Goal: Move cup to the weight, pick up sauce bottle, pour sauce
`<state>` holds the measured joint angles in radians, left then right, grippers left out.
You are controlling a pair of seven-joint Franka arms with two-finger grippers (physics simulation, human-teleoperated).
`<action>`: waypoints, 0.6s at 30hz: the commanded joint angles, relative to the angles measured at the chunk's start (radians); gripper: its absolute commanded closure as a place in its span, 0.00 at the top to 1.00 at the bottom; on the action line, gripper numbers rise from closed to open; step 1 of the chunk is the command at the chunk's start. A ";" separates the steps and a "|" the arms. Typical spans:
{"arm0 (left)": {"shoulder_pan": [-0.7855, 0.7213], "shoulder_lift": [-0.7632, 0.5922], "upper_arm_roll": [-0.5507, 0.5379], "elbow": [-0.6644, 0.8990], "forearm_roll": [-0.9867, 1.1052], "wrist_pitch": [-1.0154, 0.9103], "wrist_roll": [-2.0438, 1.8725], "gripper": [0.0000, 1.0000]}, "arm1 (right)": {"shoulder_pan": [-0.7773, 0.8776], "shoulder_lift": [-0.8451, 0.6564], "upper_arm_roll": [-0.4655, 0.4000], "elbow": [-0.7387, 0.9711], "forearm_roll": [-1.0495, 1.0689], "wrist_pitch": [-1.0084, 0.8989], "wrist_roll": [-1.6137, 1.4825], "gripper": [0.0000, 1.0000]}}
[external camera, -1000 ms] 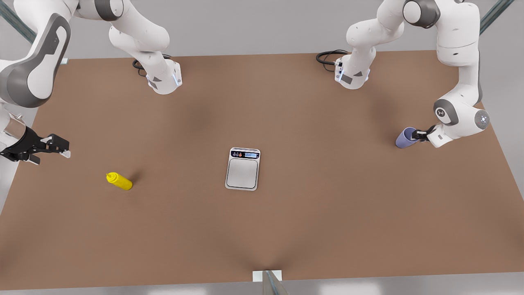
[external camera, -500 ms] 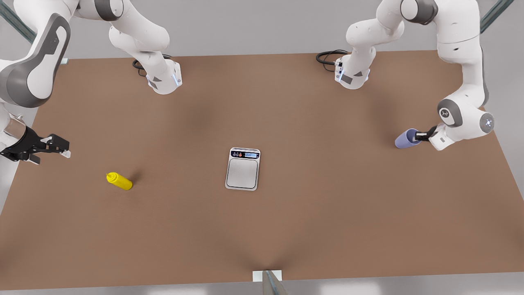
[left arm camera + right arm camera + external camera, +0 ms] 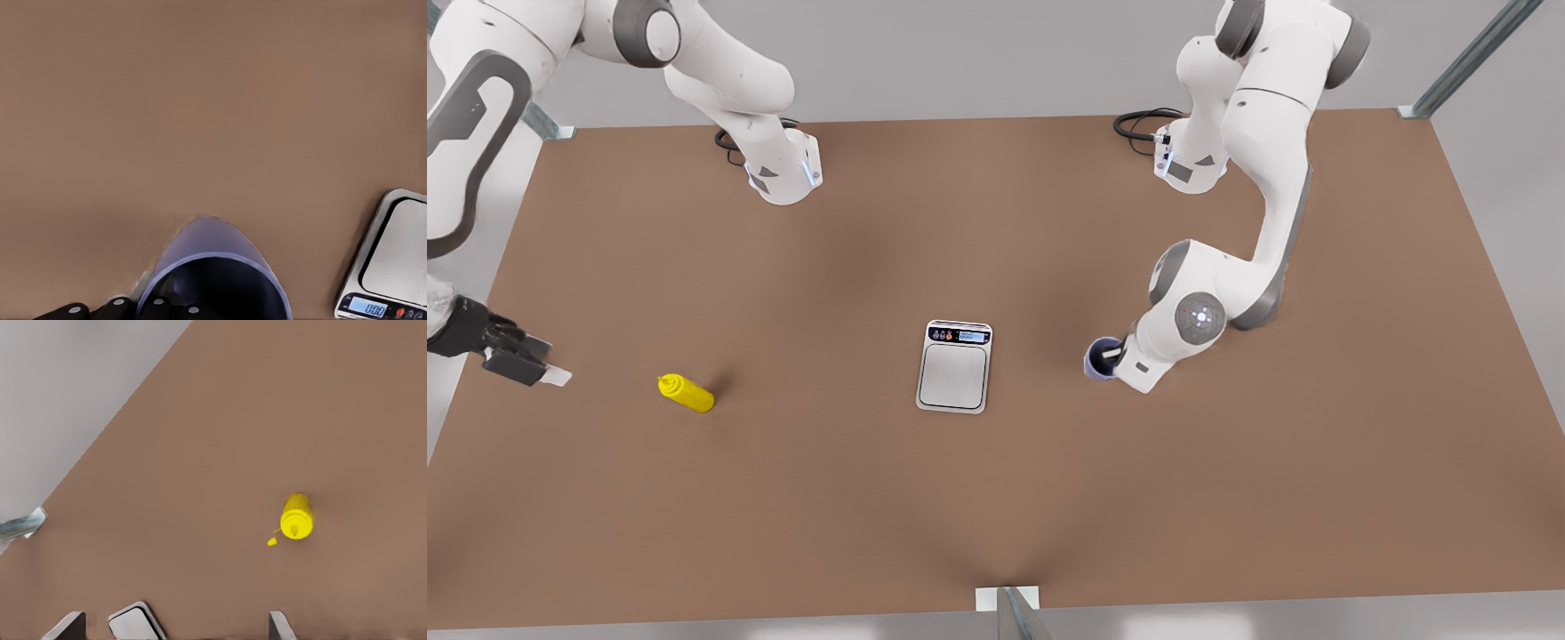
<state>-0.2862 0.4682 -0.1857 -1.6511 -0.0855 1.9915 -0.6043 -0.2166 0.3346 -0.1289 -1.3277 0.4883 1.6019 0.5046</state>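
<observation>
Brown counter (image 3: 1227,498) all around. My left hand (image 3: 1113,357) grips the cup (image 3: 1100,359) by its rim; the weight (image 3: 955,366) lies just past the cup. My right hand (image 3: 525,364) waits open, near the sauce bottle (image 3: 686,392).

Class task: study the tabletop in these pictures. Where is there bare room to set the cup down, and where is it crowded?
The scale's plate is bare. Bare table lies between scale and sauce bottle, and all along the near edge. It is tightest where the left gripper holds the cup on the front view's right of the scale.
</observation>
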 commanded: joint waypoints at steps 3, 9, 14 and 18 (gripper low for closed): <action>-0.080 0.035 0.000 0.057 -0.059 0.003 -0.135 0.21 | -0.058 0.101 0.000 -0.001 0.185 -0.003 0.173 1.00; -0.223 0.197 0.003 0.306 -0.063 0.018 -0.388 0.21 | -0.202 0.371 0.002 -0.028 0.561 -0.214 0.167 1.00; -0.300 0.311 0.002 0.453 -0.071 0.084 -0.391 0.21 | -0.239 0.454 -0.023 -0.053 0.585 -0.367 0.078 1.00; -0.370 0.366 0.025 0.490 -0.060 0.084 -0.400 0.21 | -0.248 0.469 -0.040 -0.039 0.585 -0.376 0.081 1.00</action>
<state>-0.6652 0.8366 -0.1521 -1.1619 -0.1161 2.0739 -1.0026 -0.4702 0.8123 -0.1752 -1.3544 1.0729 1.2240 0.5916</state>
